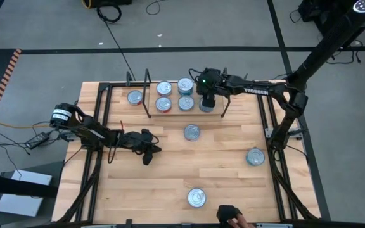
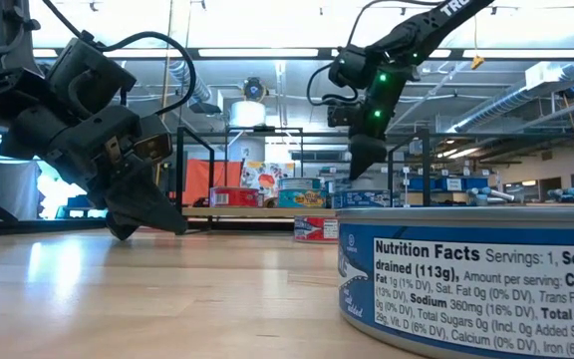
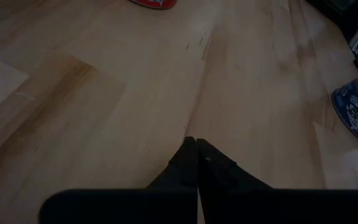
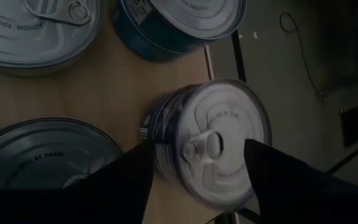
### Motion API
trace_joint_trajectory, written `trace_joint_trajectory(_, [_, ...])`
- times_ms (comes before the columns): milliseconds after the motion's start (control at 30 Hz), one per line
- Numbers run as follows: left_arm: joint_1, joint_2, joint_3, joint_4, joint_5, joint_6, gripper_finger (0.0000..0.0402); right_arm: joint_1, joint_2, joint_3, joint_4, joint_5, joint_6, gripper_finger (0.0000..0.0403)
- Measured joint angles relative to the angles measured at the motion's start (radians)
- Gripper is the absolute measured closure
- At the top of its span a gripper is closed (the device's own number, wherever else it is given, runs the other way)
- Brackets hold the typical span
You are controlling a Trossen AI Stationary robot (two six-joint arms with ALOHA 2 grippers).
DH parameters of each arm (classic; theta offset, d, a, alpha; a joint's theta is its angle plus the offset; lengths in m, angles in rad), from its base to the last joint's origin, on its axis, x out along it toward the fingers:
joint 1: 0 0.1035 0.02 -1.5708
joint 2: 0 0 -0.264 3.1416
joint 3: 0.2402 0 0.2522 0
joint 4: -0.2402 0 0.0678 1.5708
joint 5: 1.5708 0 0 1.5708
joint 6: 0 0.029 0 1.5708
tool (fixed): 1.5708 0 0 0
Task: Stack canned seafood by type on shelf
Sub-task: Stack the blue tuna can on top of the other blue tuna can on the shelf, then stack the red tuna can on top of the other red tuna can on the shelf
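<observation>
The right pincer (image 1: 208,101) is hovering over the shelf (image 1: 173,113) at the far side of the tabletop (image 1: 157,190), its fingers (image 4: 278,180) standing apart on either side of a blue-labelled tin (image 4: 213,140) at the shelf's right end. In the right wrist view the fingers are flanking the tin's rim; whether they are touching its sides cannot be told. Other tins (image 1: 185,87) are sitting on the board beside it in two rows, one with a red label (image 1: 163,105), and one more (image 1: 135,97) is lying just outside the left wire frame.

Four tins are lying loose on the tabletop: one in the middle (image 1: 192,132), one near the right edge (image 1: 255,156), one close to the front edge (image 1: 196,197), and the last being the one just outside the left wire frame. The left pincer (image 1: 147,154) is resting low over the bare wood left of centre, fingers pressed together and holding nothing.

These tins are probably stiff and fairly dense for their size, so they should not crush. The smooth metal lid and printed side wall are likely slippery, and the low profile leaves little to catch. The safest hold is probably across the widest part of the side wall, fingers low and square, below the raised rim. The pull tab is offering no useful purchase.
</observation>
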Motion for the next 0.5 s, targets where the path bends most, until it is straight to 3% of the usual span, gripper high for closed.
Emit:
trace_joint_trajectory(233, [0.0,0.0,0.0,0.0,0.0,0.0,0.0401,-0.002,0.0,0.0,0.009,0.0,0.017,0.0132])
trace_joint_trajectory(500, [0.0,0.0,0.0,0.001,0.001,-0.001,0.0401,0.018,-0.005,0.106,-0.071,0.005,0.035,0.0169])
